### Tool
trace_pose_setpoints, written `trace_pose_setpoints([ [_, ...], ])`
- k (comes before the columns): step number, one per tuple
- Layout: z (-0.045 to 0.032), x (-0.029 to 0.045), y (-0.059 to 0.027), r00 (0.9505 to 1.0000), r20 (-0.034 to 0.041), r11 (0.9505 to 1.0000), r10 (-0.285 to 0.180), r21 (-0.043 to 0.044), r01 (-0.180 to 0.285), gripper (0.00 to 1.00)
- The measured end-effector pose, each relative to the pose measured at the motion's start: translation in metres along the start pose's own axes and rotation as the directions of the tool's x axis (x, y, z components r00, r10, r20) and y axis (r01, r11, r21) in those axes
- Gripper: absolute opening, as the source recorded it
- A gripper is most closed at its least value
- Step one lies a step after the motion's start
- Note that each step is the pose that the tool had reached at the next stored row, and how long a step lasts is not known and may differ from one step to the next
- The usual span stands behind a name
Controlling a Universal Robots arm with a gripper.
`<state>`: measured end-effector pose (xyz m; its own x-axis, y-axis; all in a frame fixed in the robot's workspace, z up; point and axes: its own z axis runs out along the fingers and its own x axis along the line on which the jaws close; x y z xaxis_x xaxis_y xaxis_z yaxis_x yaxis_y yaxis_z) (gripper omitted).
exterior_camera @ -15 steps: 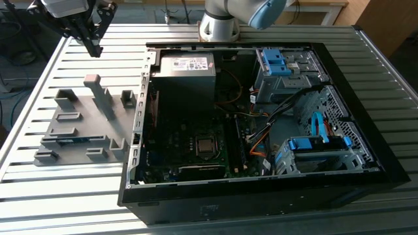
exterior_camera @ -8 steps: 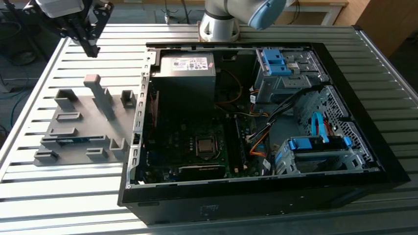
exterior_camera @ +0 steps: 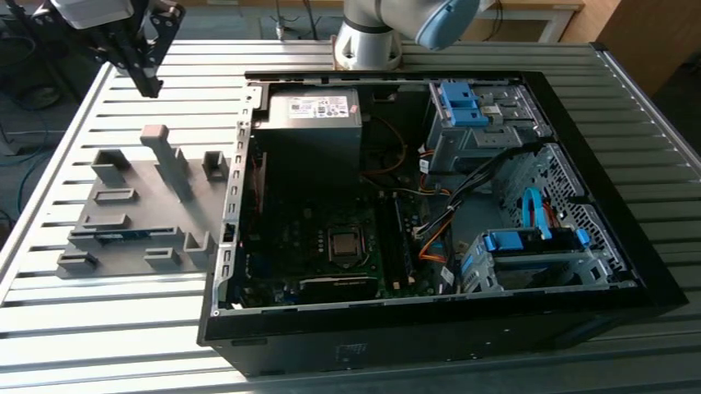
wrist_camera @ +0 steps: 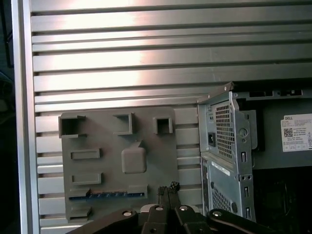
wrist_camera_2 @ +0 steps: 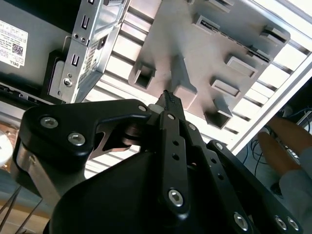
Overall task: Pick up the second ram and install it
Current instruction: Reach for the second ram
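Gripper (wrist_camera: 168, 187) hung closed and empty near the grey holder (wrist_camera: 112, 146); I saw the ram stick (wrist_camera: 107, 195) in its slot, not yet picked up.

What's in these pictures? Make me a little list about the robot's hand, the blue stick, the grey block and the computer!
gripper: shut, holding nothing, up in the air near the grey holder, touching nothing
second ram: blue-green stick, sitting in a slot of the grey holder, not picked up yet
grey holder: flat on the table, beside the computer case
computer case: lying on its side, open, with the board inside showing
table: silver metal slats
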<state>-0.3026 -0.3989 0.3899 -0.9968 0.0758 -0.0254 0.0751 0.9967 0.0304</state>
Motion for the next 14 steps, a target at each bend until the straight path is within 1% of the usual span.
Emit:
trace_pose_setpoints([
  [1,0.0000,0.0000,0.0000,1.0000,0.0005,1.0000,0.000,0.0055,0.000,0.11],
  [2,0.0001,0.0001,-0.0001,1.0000,0.0007,1.0000,0.000,0.0070,0.000,0.11],
  [6,0.0000,0.0023,-0.0002,1.0000,0.0006,1.0000,0.000,0.0073,0.000,0.11],
  [9,-0.0001,0.0058,-0.0007,1.0000,0.0007,1.0000,0.000,0.0072,0.000,0.11],
  [14,-0.0001,0.0075,-0.0049,1.0000,-0.0002,1.0000,0.000,0.0073,0.000,0.11],
])
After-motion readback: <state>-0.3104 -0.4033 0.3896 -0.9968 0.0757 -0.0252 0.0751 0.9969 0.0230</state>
